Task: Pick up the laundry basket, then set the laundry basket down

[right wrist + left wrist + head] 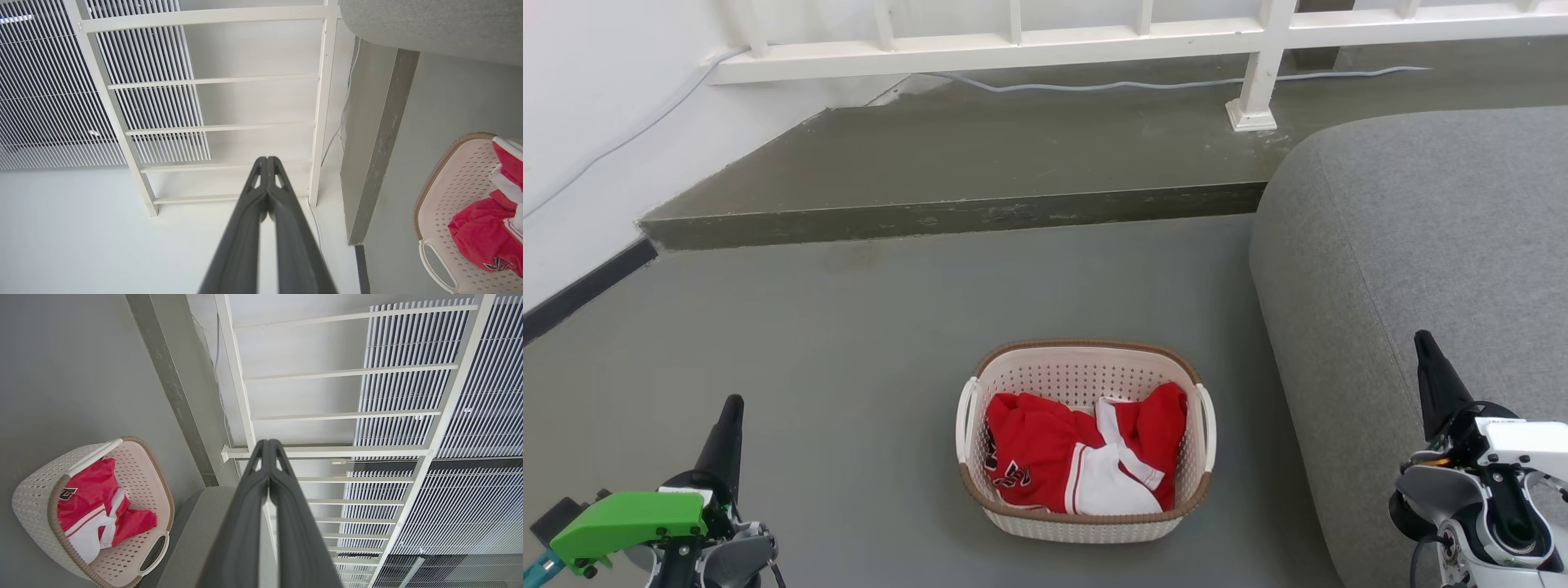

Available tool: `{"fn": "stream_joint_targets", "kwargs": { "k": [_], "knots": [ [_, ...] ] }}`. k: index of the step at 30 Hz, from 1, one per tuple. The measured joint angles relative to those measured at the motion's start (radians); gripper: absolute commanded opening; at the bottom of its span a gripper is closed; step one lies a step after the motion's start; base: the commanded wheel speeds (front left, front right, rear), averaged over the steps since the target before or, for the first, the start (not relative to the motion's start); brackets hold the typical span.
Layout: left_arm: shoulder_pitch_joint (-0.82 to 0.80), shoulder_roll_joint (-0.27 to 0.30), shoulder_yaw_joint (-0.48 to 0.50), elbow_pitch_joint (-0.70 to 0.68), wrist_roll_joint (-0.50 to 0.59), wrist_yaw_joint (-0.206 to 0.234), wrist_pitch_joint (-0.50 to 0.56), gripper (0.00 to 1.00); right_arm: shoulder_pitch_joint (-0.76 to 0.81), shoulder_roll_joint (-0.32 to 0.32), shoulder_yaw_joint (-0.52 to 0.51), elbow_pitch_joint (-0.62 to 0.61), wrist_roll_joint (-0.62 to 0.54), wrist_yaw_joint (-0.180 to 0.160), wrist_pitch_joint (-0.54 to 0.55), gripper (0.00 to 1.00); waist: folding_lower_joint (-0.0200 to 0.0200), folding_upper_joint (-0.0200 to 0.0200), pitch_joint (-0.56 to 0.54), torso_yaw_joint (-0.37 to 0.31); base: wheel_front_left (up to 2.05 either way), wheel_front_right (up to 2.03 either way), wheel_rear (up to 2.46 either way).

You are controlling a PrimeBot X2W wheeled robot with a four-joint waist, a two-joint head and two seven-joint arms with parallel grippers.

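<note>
Sitting on the grey floor (849,343) just beside the grey sofa (1421,229): laundry basket (1086,529), red-and-white garment (1045,449) inside | left jaws pressed together, empty, well apart from basket | right jaws pressed together, empty, seen against sofa

Head camera above, wrist cameras at the sides
The head view is looking down and forward at the basket (1086,527) nearby; both wrist views are pointing along their fingers (245,522) toward the railing (347,451), tilted sideways, each catching the basket at one edge.
</note>
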Motion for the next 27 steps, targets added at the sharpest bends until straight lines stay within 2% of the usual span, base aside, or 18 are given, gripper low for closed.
{"fn": "stream_joint_targets", "kwargs": {
  "k": [27],
  "knots": [
    [0.0, 0.0, 0.0, -0.002, 0.0, 0.0, 0.0, 0.0, 0.0, 0.0, -0.001, -0.002, 0.0, 0.0, 0.0, 0.0, 0.0, 0.0, 0.0, 0.0, 0.0, 0.0, 0.0]
  ]
}}
